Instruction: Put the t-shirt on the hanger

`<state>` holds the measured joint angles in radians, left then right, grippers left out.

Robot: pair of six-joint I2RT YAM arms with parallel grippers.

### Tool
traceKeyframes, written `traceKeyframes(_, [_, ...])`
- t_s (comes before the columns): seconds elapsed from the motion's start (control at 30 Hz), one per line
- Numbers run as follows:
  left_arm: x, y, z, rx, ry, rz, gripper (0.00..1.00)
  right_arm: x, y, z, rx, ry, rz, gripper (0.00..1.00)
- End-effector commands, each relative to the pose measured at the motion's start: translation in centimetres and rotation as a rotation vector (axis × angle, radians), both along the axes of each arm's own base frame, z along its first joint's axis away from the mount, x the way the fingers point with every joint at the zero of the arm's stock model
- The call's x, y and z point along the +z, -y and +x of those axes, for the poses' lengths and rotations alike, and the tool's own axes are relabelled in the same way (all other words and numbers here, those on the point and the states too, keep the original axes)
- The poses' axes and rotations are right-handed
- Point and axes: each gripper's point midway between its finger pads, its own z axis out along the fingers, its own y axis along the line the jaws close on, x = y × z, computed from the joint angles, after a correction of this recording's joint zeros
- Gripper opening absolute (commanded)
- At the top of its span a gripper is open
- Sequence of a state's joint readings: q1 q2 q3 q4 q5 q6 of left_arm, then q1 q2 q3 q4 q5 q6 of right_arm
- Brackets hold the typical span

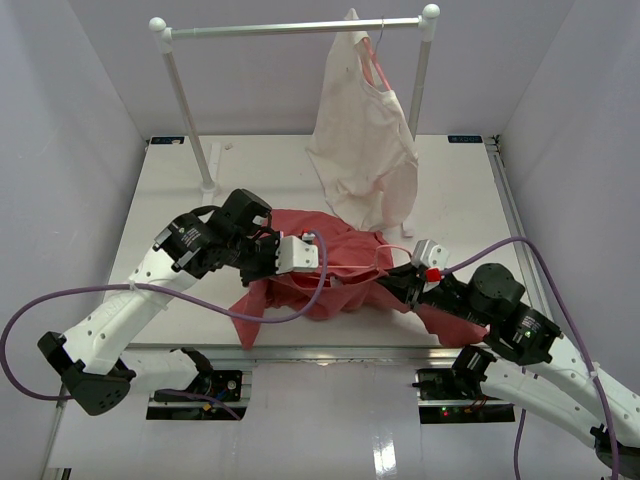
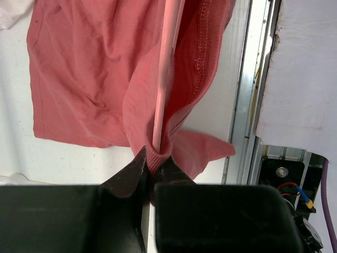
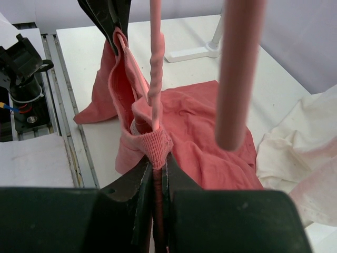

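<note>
The salmon t-shirt [image 1: 300, 240] lies crumpled on the table's middle, with part of it lifted between my two grippers. The pink wire hanger [image 1: 352, 269] runs between them inside the raised cloth. My left gripper [image 2: 152, 161] is shut on a fold of the ribbed collar, and the hanger wire [image 2: 166, 68] runs into that fold. My right gripper [image 3: 157, 158] is shut on the ribbed collar, with the cloth bunched at its tips. In the right wrist view the left gripper [image 3: 113, 26] pinches the t-shirt [image 3: 200, 137] at the top.
A white clothes rack [image 1: 290, 28] stands at the back of the table [image 1: 180, 190]. A cream garment [image 1: 360, 140] hangs from it on another pink hanger, its hem reaching the table just behind the t-shirt. The table's metal front rail [image 2: 245, 105] is close to the left gripper.
</note>
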<state>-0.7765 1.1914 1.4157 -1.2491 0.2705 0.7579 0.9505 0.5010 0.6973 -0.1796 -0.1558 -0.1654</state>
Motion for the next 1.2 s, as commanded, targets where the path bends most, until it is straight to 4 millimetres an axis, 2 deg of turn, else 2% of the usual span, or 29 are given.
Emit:
traceKeyframes(0.0, [3.8, 4.8, -0.6, -0.101, 0.001, -0.225, 0.15, 4.3, -1.4, -0.7, 0.069, 0.055, 0.119, 0.08])
traceKeyframes(0.23, [4.5, 5.6, -0.7, -0.126, 0.008, -0.266, 0.22, 4.1, -1.8, -0.6, 0.074, 0.048, 0.118, 0.08])
traceKeyframes(0.5, [4.9, 5.9, -1.4, -0.158, 0.007, -0.305, 0.23, 3.8, -2.0, -0.5, 0.076, 0.036, 0.121, 0.08])
traceKeyframes(0.57, [4.7, 6.0, -1.7, -0.174, -0.006, -0.315, 0.23, 4.4, -2.2, -0.4, 0.077, 0.048, 0.146, 0.08])
traceKeyframes(0.93, [3.1, 6.5, -2.2, -0.210, -0.035, -0.321, 0.22, 4.4, -3.5, 0.3, 0.080, 0.021, 0.174, 0.08])
traceKeyframes(1.0, [3.0, 6.4, -2.1, -0.211, -0.032, -0.322, 0.19, 4.3, -3.5, 0.4, 0.073, 0.019, 0.177, 0.08])
traceKeyframes(1.1, [3.1, 6.5, -2.4, -0.232, -0.032, -0.329, 0.03, 4.1, -3.5, 0.5, 0.068, 0.017, 0.179, 0.08])
traceKeyframes(1.17, [3.5, 6.9, -2.6, -0.247, -0.020, -0.360, 0.00, 3.8, -3.5, 0.8, 0.057, 0.014, 0.174, 0.08])
